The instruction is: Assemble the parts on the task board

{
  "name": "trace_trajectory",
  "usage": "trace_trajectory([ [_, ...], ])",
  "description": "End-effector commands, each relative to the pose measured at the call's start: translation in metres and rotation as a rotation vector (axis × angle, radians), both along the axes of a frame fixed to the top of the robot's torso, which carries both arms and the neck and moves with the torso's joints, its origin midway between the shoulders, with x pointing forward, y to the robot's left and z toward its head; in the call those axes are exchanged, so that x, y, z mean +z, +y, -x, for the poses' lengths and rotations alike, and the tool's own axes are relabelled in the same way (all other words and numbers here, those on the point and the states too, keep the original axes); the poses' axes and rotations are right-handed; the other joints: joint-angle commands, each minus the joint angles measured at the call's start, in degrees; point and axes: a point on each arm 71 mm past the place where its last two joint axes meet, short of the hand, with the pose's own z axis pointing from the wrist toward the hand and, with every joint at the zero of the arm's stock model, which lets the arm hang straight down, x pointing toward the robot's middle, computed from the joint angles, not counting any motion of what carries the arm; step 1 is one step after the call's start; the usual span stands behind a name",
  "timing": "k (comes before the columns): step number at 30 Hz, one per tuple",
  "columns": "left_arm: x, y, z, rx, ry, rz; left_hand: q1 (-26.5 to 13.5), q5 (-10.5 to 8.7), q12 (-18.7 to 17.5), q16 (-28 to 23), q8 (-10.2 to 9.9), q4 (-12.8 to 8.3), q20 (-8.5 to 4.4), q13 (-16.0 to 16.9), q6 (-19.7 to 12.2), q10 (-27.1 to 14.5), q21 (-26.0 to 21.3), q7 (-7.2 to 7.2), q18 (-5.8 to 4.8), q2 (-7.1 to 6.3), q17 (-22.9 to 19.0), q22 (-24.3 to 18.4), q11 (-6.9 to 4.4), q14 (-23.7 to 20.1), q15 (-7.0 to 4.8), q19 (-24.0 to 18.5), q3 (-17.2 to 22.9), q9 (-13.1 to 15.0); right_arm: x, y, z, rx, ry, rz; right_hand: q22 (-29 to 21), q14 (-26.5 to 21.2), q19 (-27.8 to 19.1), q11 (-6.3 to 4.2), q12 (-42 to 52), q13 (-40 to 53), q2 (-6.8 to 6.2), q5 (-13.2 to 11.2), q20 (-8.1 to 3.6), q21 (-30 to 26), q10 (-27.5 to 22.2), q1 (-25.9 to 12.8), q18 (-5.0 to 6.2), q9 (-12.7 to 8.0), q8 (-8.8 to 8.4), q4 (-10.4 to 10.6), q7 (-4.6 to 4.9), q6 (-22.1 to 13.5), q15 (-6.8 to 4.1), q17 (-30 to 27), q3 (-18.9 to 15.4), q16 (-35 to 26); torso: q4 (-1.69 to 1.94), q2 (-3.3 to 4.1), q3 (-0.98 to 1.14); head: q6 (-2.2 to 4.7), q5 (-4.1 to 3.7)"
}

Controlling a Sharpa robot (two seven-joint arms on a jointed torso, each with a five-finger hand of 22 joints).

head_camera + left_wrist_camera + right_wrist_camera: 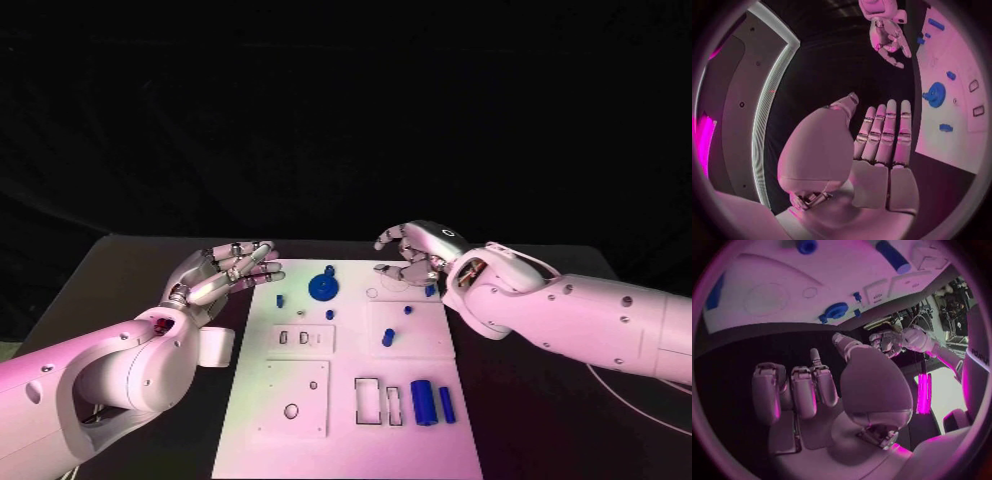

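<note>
The white task board (346, 455) lies in the middle of the table. On its far part sits a round blue disc (323, 288) (935, 94) (836, 310), with several small blue pegs (388, 338) around it. Near the front right lie a thick blue cylinder (423, 401) (892, 255) and a thinner one (447, 403). My left hand (224, 270) (879, 145) hovers at the board's far left corner, fingers straight and together, holding nothing. My right hand (415, 255) (817, 385) hangs over the far right corner with loosely bent fingers and nothing in them, a small blue part (430, 290) just beside it.
Rectangular slots (378, 400) and round holes (291, 410) are cut into the board's near half. The small white piece by the board's left edge is part of my left arm. Black table runs on both sides of the board.
</note>
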Motion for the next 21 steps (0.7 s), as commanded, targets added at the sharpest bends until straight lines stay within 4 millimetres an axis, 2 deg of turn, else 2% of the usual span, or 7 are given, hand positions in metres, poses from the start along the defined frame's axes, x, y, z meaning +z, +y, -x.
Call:
trace_trajectory([
  [1, 0.001, -0.002, -0.001, -0.019, -0.006, 0.012, -0.45, -0.34, -0.19, -0.31, -0.31, -0.09, 0.08, -0.01, 0.15, 0.18, 0.22, 1.21, 0.74, 0.00, 0.05, -0.05, 0.18, 0.02, 0.23, 0.06, 0.39, -0.09, -0.002, -0.016, 0.005, 0.086, 0.128, -0.084, 6.41, 4.27, -0.76, -0.50, -0.41, 7.13, -0.20, -0.19, -0.02, -0.72, -0.01, 1.32, 0.09, 0.01, -0.34, -1.14, 0.01, 0.58, -0.51, 7.48, 0.46, -0.29, -0.73, -0.46, 0.30, 0.23, -0.28],
  [3, 0.000, -0.002, -0.001, -0.019, -0.006, 0.012, -0.44, -0.33, -0.21, -0.33, -0.32, -0.11, 0.09, -0.01, 0.15, 0.18, 0.21, 1.19, 0.74, -0.01, 0.06, -0.06, 0.18, 0.01, 0.24, 0.05, 0.41, -0.09, -0.002, -0.033, 0.006, 0.077, 0.146, -0.102, 6.10, 4.17, -1.08, -0.56, -0.61, 6.94, -0.70, 0.24, -0.08, -1.11, -0.19, 2.22, 0.20, 0.02, -0.45, -2.04, -0.07, 1.12, -0.57, 7.10, 0.77, -0.43, -1.08, -0.61, 0.54, 0.25, -0.28],
  [5, 0.000, -0.003, -0.002, -0.020, -0.005, 0.012, -0.44, -0.33, -0.21, -0.33, -0.32, -0.11, 0.09, -0.01, 0.15, 0.18, 0.21, 1.19, 0.74, -0.01, 0.06, -0.06, 0.18, 0.01, 0.24, 0.05, 0.41, -0.09, -0.003, -0.045, 0.007, 0.064, 0.151, -0.114, 5.92, 4.16, -1.24, -0.59, -0.72, 6.82, -0.86, 0.55, -0.09, -1.31, -0.31, 2.54, 0.25, 0.00, -0.54, -2.38, -0.07, 1.27, -0.58, 7.04, 0.92, -0.46, -1.28, -0.77, 0.65, 0.08, -0.29],
  [9, -0.001, -0.004, -0.003, -0.021, -0.005, 0.013, -0.44, -0.33, -0.21, -0.33, -0.32, -0.11, 0.09, -0.01, 0.15, 0.18, 0.21, 1.19, 0.74, -0.01, 0.06, -0.06, 0.18, 0.01, 0.24, 0.05, 0.41, -0.09, -0.006, -0.069, 0.007, 0.025, 0.164, -0.123, 6.04, 4.17, -1.16, -0.56, -0.91, 6.63, -1.10, 1.40, -0.10, -1.27, -0.48, 2.72, 0.22, -0.12, -0.98, -2.71, 0.00, 1.05, -0.55, 7.08, 1.11, -0.47, -1.51, -0.92, 0.83, 0.16, -0.35],
  [12, -0.001, -0.004, -0.003, -0.022, -0.004, 0.014, -0.44, -0.33, -0.21, -0.33, -0.32, -0.11, 0.09, -0.01, 0.15, 0.18, 0.21, 1.19, 0.74, -0.01, 0.06, -0.06, 0.18, 0.01, 0.24, 0.05, 0.41, -0.09, -0.012, -0.087, 0.008, -0.005, 0.180, -0.122, 6.01, 4.15, -1.19, -0.53, -1.00, 6.53, -1.32, 1.67, -0.08, -1.32, -0.57, 2.87, 0.22, -0.20, -1.24, -2.95, 0.04, 0.85, -0.53, 6.99, 1.18, -0.50, -1.59, -1.06, 1.04, -0.15, -0.36],
  [16, -0.002, -0.004, -0.004, -0.020, -0.003, 0.013, -0.44, -0.33, -0.21, -0.33, -0.32, -0.11, 0.09, -0.01, 0.15, 0.18, 0.21, 1.19, 0.74, -0.01, 0.06, -0.06, 0.18, 0.01, 0.24, 0.05, 0.41, -0.09, -0.020, -0.097, 0.008, -0.027, 0.197, -0.117, 6.00, 4.15, -1.21, -0.52, -1.03, 6.51, -1.39, 1.86, -0.08, -1.36, -0.59, 3.06, 0.23, -0.22, -1.35, -3.17, 0.05, 0.84, -0.52, 7.00, 1.30, -0.50, -1.60, -1.10, 1.19, -0.17, -0.22],
  [21, -0.002, -0.004, -0.005, -0.019, -0.003, 0.012, -0.44, -0.33, -0.21, -0.33, -0.32, -0.11, 0.09, -0.01, 0.15, 0.18, 0.21, 1.19, 0.74, -0.01, 0.06, -0.06, 0.18, 0.01, 0.24, 0.05, 0.41, -0.09, -0.029, -0.101, 0.008, -0.036, 0.216, -0.115, 6.01, 4.15, -1.21, -0.50, -1.06, 6.48, -1.39, 2.14, -0.07, -1.37, -0.62, 3.22, 0.23, -0.23, -1.44, -3.36, 0.06, 0.90, -0.51, 6.98, 1.46, -0.52, -1.52, -1.09, 1.12, -0.28, -0.21],
])
